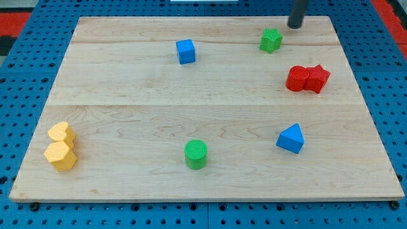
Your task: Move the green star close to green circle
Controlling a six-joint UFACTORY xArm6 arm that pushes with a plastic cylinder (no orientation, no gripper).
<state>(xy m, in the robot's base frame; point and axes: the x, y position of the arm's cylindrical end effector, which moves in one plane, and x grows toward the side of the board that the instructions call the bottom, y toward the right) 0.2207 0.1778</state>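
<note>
- my tip (294, 26) at the view's top right, near the counter's (127, 95) far edge; green star (271, 40) just beside it, down and to the view's left, small gap visible
- no hand on this rig, just a bare rod, nothing grasped
- green circle (196, 154) near the view's bottom centre, well apart from the star
- between them: open wood; blue cube (186, 51) top centre-left, blue triangle (290, 138) lower right
- two red blocks (308, 79) touching, right side
- two yellow blocks (61, 146) touching, bottom left
- no readable writing anywhere
</note>
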